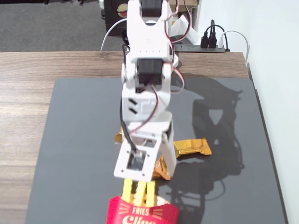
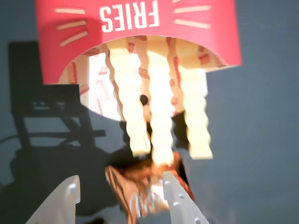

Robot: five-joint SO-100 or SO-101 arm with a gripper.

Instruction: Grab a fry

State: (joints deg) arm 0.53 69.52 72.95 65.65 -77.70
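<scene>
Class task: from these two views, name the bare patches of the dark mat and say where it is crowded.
Free: the dark mat left of the arm, and its right side beyond the gold foil wrapper in the fixed view. Crowded: the centre front, where fries, red carton, foil and open fingers bunch.

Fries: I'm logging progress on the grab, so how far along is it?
Done: the arm has reached the red carton, and the open pincer faces the three fries sticking out of it. In hand: nothing; the fingers are apart and empty, above crumpled gold foil. Left: move onto one fry, close and pull it out.
</scene>
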